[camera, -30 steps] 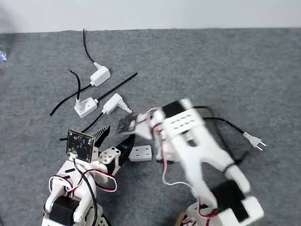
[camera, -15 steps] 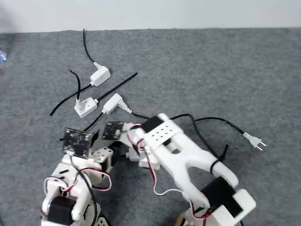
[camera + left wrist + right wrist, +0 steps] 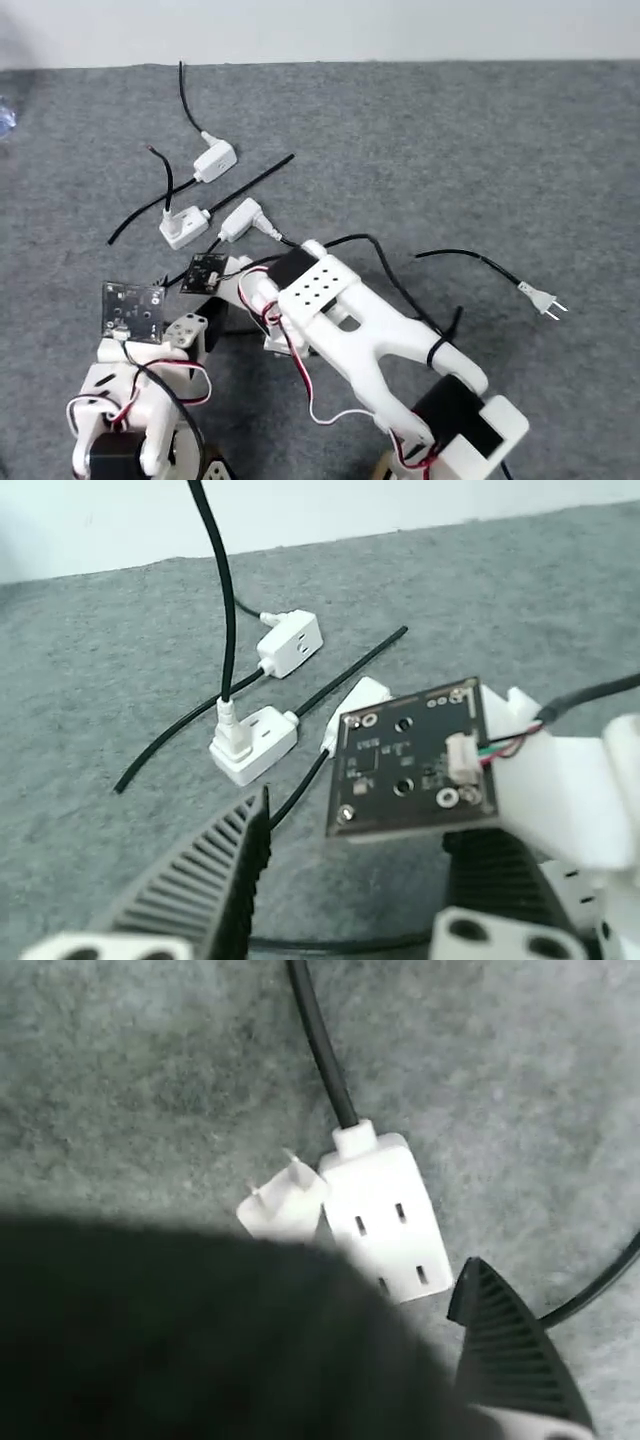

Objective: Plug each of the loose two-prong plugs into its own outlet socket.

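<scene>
**A:** Nearest to us, the left gripper (image 3: 368,880) hangs partly open with nothing in it, just left of the white plastic socket block (image 3: 385,1225). What about the right gripper (image 3: 440,1295)?

**B:** It's partly open. It hovers directly over that block. The small white two-prong plug (image 3: 285,1205) lies against the block's side with its prongs bare, so we judge that pair not yet joined.

**A:** And beyond the block?

**B:** The closer white socket (image 3: 183,226) on a black cord seems to carry a plug. The farther white socket (image 3: 215,160) we can't read. Well to the block's right, the white two-prong plug (image 3: 540,298) on a black cord lies loose.

**A:** So we reckon at least two are left. Is there room to move?

**B:** The grey carpet (image 3: 480,150) to the block's right is open. Beyond the block the cords crowd together, and farther on the carpet ends at the pale wall (image 3: 400,30).
</scene>
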`<action>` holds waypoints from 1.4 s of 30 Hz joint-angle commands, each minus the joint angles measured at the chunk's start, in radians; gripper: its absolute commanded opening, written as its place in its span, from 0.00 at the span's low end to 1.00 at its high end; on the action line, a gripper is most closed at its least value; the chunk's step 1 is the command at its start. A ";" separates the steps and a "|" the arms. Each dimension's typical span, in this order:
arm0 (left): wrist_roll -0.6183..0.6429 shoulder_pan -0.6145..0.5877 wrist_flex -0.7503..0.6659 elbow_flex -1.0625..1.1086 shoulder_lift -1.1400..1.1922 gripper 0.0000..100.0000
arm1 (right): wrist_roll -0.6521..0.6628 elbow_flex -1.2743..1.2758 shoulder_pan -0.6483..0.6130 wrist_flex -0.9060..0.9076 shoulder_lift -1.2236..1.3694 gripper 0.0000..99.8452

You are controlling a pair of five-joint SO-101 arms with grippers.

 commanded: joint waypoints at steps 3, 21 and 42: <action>-0.109 -0.230 -0.006 0.088 -0.012 0.25 | -0.026 0.106 -0.099 -0.027 -0.010 0.23; -0.129 -0.278 -0.104 0.189 -0.012 0.25 | -0.032 0.216 -0.222 -0.056 -0.013 0.15; 0.034 -0.267 -0.106 0.058 -0.012 0.25 | 0.077 0.089 0.047 -0.035 -0.005 0.15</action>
